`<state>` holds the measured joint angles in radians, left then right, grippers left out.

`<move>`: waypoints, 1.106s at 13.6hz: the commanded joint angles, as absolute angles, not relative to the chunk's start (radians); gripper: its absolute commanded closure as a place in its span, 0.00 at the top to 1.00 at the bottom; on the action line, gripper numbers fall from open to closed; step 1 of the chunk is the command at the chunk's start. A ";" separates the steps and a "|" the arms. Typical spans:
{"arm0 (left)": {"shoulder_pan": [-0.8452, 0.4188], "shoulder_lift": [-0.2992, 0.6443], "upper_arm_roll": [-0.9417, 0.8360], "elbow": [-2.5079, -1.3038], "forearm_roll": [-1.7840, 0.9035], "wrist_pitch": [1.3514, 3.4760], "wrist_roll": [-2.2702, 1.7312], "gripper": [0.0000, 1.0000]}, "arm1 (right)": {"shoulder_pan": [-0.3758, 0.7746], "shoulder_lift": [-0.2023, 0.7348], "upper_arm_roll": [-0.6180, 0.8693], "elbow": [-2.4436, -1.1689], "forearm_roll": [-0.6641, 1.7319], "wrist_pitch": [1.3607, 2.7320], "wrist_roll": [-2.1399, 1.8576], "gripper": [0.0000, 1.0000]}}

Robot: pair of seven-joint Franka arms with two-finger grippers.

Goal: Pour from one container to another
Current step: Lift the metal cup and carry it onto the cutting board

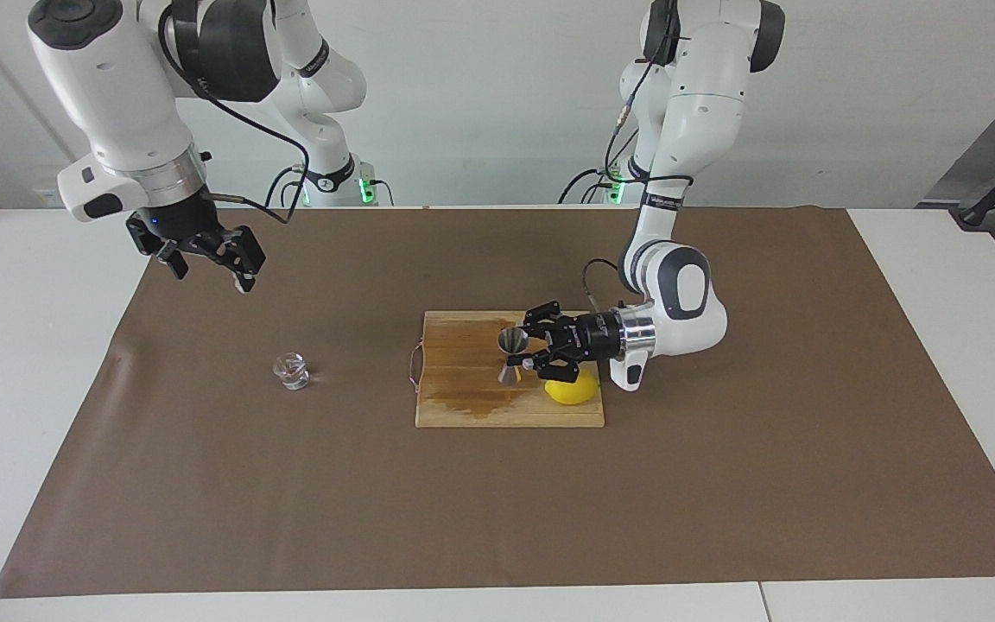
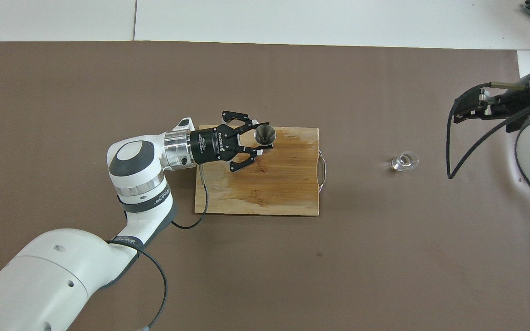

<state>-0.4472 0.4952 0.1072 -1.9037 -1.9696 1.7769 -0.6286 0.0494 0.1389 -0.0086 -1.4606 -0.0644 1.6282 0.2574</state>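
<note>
Left jaws (image 1: 522, 352) are shut on the jigger (image 1: 511, 353), mid-frame over the board (image 1: 463, 406); right jaws (image 1: 208, 252), upper left, are held wide. The upright jigger could be slipped if tipped.

Both views are bright and evenly lit, with soft diffuse light from above and no hard-edged shadows. In the facing view the white wall (image 1: 480, 104) across the top is close to washed out, and the white arm shells carry mild glare. The brown mat (image 1: 497, 484) reads flat and matte, with only faint, blurred shadows under the arms at centre and upper left. The wooden board (image 1: 463, 406) at centre shows a darker patch without glare. The glass tumbler (image 1: 292, 371) at centre left shows small bright highlights and a weak shadow. Focus is sharp across both frames; straight edges bend only slightly near the corners.
</note>
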 commanded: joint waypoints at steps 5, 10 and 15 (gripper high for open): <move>-0.482 0.497 0.127 -1.966 -2.013 1.756 -0.554 0.37 | 0.041 0.115 -0.008 -1.489 -0.035 1.643 0.227 1.00; -0.494 0.514 0.129 -2.000 -2.017 1.704 -0.483 0.37 | 0.041 0.115 -0.009 -1.489 -0.035 1.643 0.227 1.00; -0.492 0.511 0.136 -2.028 -2.008 1.671 -0.482 0.37 | 0.041 0.115 -0.009 -1.489 -0.035 1.641 0.226 1.00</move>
